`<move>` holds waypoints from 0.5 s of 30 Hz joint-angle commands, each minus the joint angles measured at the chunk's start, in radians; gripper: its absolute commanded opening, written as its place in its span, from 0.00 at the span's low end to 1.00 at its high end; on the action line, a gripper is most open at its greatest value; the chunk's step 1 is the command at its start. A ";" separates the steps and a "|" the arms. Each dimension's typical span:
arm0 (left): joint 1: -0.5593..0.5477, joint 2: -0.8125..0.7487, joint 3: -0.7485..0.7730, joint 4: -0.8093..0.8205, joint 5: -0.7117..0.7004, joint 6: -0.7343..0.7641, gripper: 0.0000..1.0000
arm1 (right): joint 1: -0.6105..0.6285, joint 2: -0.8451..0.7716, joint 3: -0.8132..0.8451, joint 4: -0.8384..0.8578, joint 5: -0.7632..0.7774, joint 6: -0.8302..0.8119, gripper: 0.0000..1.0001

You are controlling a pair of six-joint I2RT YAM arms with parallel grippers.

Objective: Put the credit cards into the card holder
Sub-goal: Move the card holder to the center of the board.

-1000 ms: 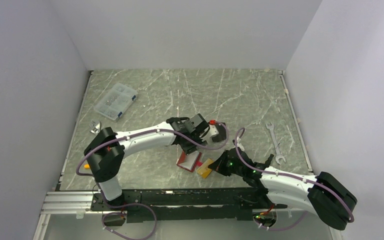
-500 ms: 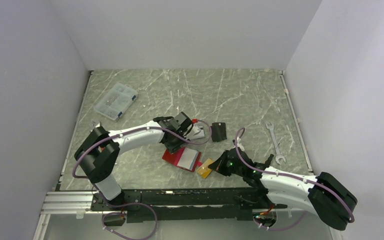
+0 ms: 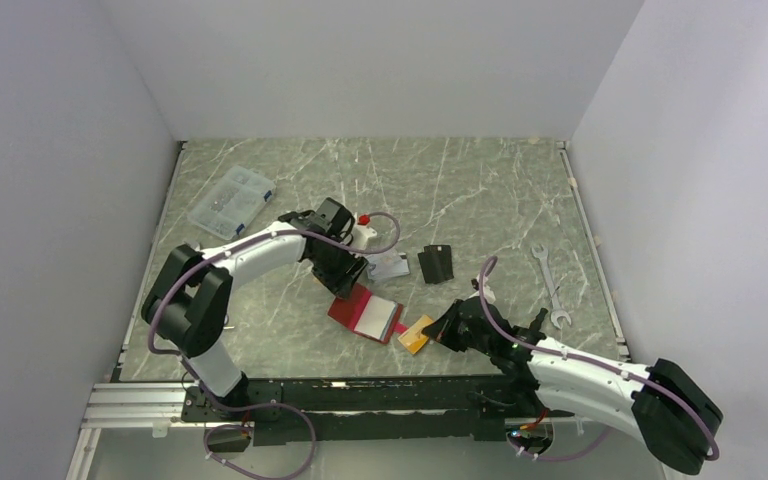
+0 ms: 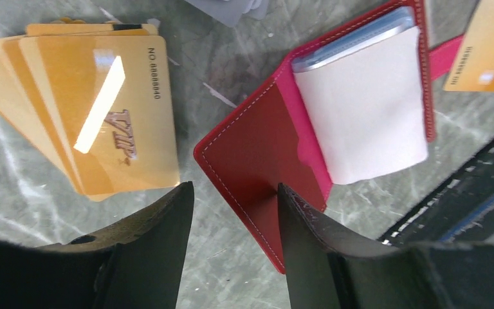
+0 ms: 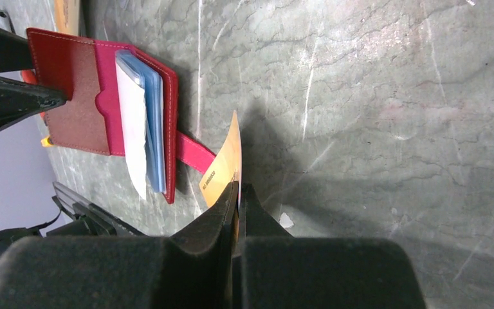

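I see my right tool [image 5: 237, 193] clamped on a gold credit card [image 5: 222, 166] beside the open red card holder [image 3: 364, 313] on the tabletop [image 3: 480, 190], my left tool [image 4: 231, 212] spread apart over its edge, more gold cards [image 4: 87, 109] fanned alongside.

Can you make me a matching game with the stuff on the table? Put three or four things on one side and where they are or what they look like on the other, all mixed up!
Things:
1. card holder
2. wrench
3. clear parts box
4. gold card

Clues:
A. pinched in the right gripper
B. lying open, red
C. far left corner area of the table
D. right side of the table, silver

Pairs: 1-B, 2-D, 3-C, 4-A
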 commanded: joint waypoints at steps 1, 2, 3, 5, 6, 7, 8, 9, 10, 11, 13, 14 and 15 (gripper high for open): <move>0.028 0.019 0.021 -0.022 0.176 -0.029 0.57 | -0.001 0.035 -0.003 -0.121 0.049 -0.058 0.00; 0.034 0.023 0.022 -0.026 0.197 -0.031 0.58 | -0.002 0.041 -0.001 -0.116 0.049 -0.060 0.00; 0.039 0.031 0.027 -0.032 0.223 -0.032 0.58 | -0.002 0.046 0.000 -0.114 0.049 -0.060 0.00; 0.045 0.045 0.036 -0.046 0.269 -0.031 0.56 | -0.001 0.050 -0.001 -0.101 0.049 -0.059 0.00; 0.047 0.050 0.035 -0.047 0.286 -0.031 0.54 | -0.002 0.046 -0.001 -0.091 0.048 -0.062 0.00; 0.050 0.052 0.032 -0.047 0.301 -0.030 0.51 | -0.002 0.044 -0.002 -0.082 0.046 -0.065 0.00; 0.052 0.054 0.028 -0.044 0.312 -0.028 0.46 | -0.002 0.040 -0.002 -0.075 0.047 -0.066 0.00; 0.056 0.056 0.022 -0.042 0.322 -0.027 0.39 | -0.002 0.037 0.000 -0.068 0.045 -0.070 0.00; 0.060 0.057 0.019 -0.041 0.335 -0.028 0.32 | -0.002 0.032 0.000 -0.057 0.043 -0.078 0.00; 0.066 0.059 0.018 -0.041 0.349 -0.028 0.24 | -0.002 0.027 0.001 -0.047 0.036 -0.085 0.00; 0.076 0.062 0.018 -0.046 0.380 -0.024 0.09 | -0.001 0.010 0.011 -0.045 0.034 -0.102 0.00; 0.080 0.064 0.018 -0.047 0.402 -0.026 0.03 | -0.002 -0.002 0.020 -0.051 0.039 -0.112 0.00; 0.081 0.066 0.020 -0.046 0.421 -0.029 0.00 | -0.002 -0.019 0.031 -0.055 0.042 -0.123 0.00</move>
